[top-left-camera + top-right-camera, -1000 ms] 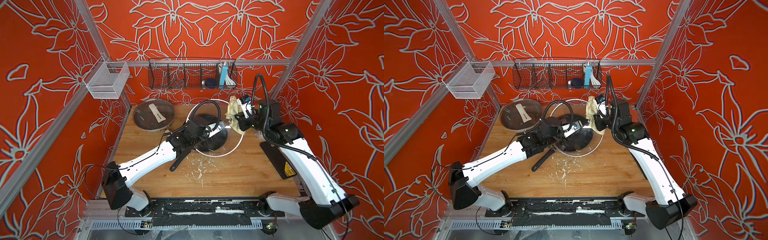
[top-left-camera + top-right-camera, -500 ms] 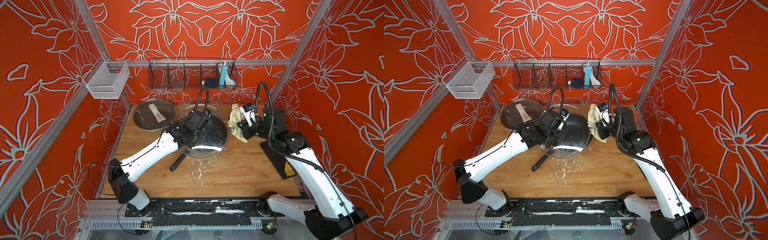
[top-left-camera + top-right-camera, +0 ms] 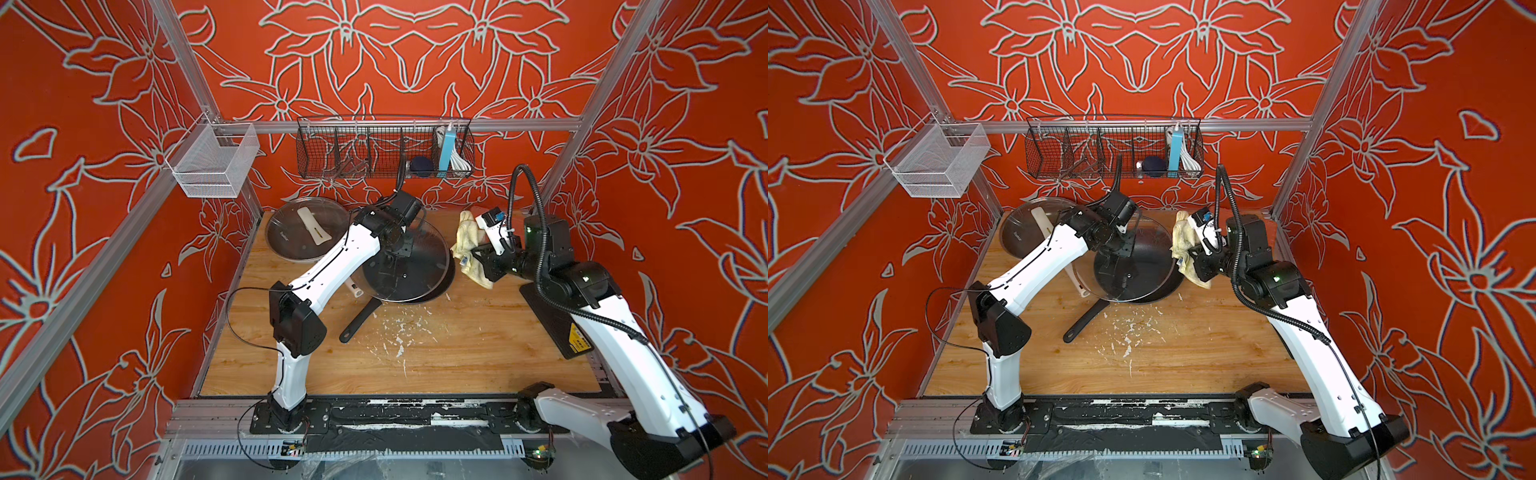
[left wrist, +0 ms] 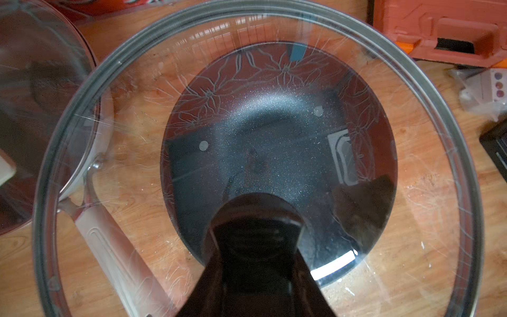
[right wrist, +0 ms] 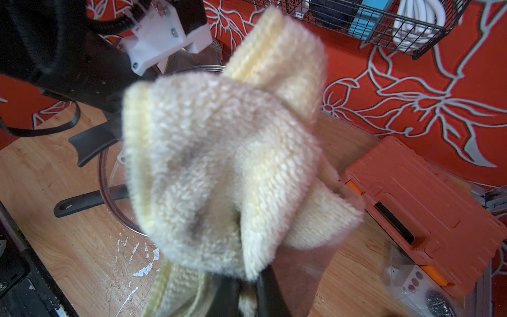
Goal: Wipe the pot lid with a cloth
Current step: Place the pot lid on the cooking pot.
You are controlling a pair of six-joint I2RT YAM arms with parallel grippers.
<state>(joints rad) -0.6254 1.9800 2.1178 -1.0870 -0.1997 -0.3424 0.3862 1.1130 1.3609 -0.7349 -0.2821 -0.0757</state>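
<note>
The pot lid (image 3: 428, 257) (image 3: 1142, 266) is a big clear glass disc with a metal rim and a black handle (image 4: 255, 233). My left gripper (image 3: 397, 247) (image 3: 1121, 249) (image 4: 253, 274) is shut on that handle and holds the lid over a black frying pan (image 3: 432, 293) (image 4: 274, 131). In both top views the lid looks slightly tilted. The cloth (image 3: 469, 245) (image 3: 1185, 241) (image 5: 219, 164) is cream terry with grey stains. It hangs bunched from my right gripper (image 3: 484, 259) (image 3: 1198, 259) (image 5: 247, 291), which is shut on it just right of the lid's rim.
A second glass lid (image 3: 291, 237) with a cream handle lies at the back left. A black wire rack (image 3: 382, 149) and a white mesh basket (image 3: 212, 166) hang on the frame. An orange case (image 5: 411, 197) sits at the back right, and a black pad (image 3: 552, 320) lies by the right arm. White flecks (image 3: 399, 332) mark the wood.
My left arm has moved its elbow forward and swung the lid a little left and back over the pan. My right gripper has kept the cloth close to the lid's rim.
</note>
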